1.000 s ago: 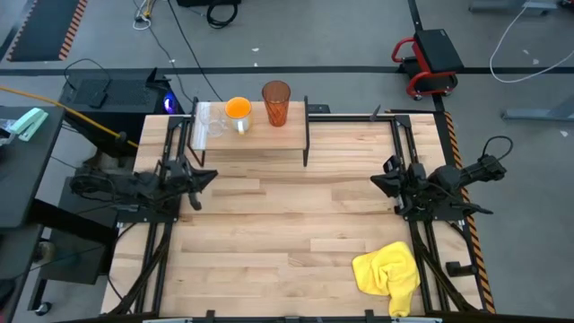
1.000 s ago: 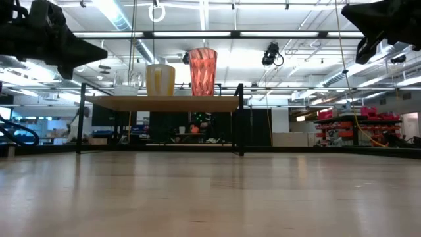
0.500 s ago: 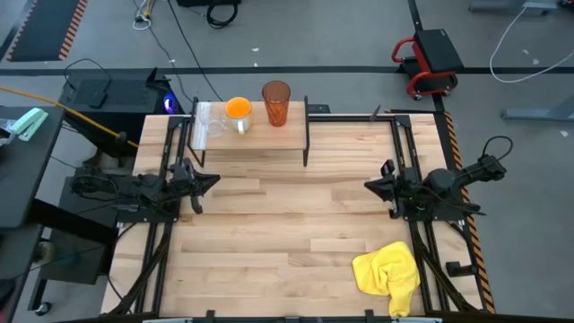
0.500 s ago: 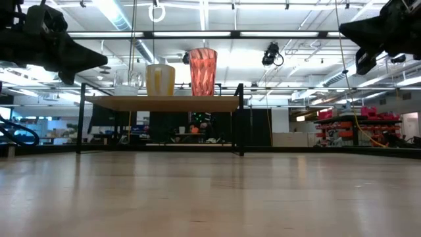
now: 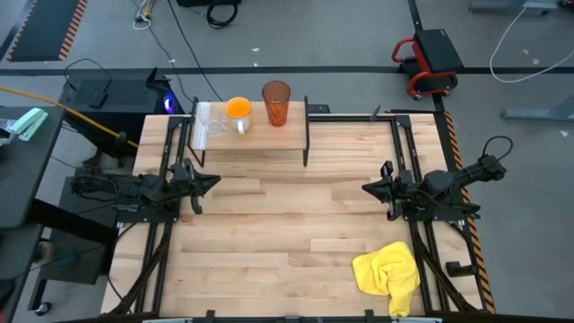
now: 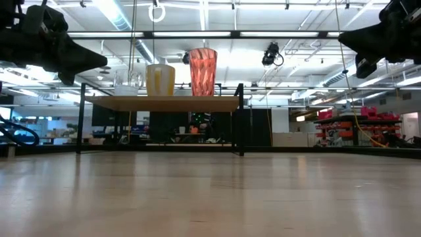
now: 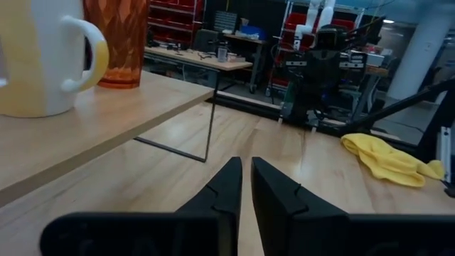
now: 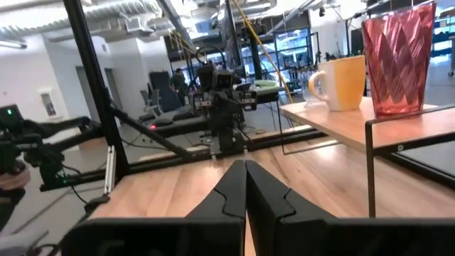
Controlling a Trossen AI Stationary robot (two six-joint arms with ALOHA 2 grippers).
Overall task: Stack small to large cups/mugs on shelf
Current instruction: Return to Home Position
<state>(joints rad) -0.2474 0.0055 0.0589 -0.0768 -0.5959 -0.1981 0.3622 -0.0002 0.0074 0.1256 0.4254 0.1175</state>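
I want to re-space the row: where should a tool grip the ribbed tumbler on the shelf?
Probably across its ribbed wall near mid-height, coming from the open front of the shelf: the tumbler stands upright, widens upward, and the orange mug sits close on its left-arm side.

- Tall ribbed translucent tumbler: orange-red, with faceted, diamond-like ribbing.
- Mid-sized ceramic mug: orange inside, yellow and white outside, white handle.
- Small clear glass: colourless.
- Small raised wooden shelf: light wood board, black metal legs.
- Plank tabletop: pale wood in staggered strips.
- Crumpled cloth: bright yellow.
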